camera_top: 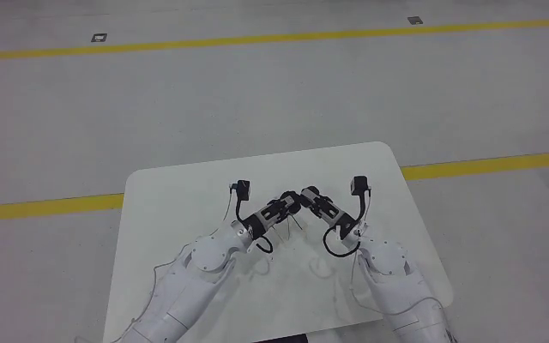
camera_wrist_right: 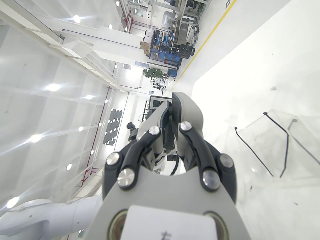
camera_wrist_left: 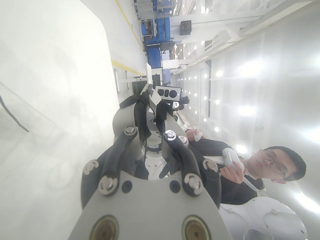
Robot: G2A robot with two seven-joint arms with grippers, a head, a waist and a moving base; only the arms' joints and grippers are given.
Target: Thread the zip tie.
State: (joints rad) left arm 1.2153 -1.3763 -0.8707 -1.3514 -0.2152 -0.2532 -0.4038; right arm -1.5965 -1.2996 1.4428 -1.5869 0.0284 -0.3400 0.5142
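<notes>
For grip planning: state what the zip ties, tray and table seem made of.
Zip ties: probably black plastic, thin and curved. Tray: clear plastic, perhaps acrylic; see-through, bright edges. Table: smooth white top, faint sheen; material unclear.

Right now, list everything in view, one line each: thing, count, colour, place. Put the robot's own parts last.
table: one, white, rounded corners, under both arms.
clear container: one, transparent, on the table beside the grippers.
zip ties: at least two, black, loose, in or at the clear container; exact count unclear.
floor lines: two, yellow, on the grey floor, one beyond the table and one passing behind it.
floor markers: two, small and dark, by the far line.
left gripper: one, grey and black, above the table's middle.
right gripper: one, grey and black, shut, tip close to the left gripper's.
</notes>
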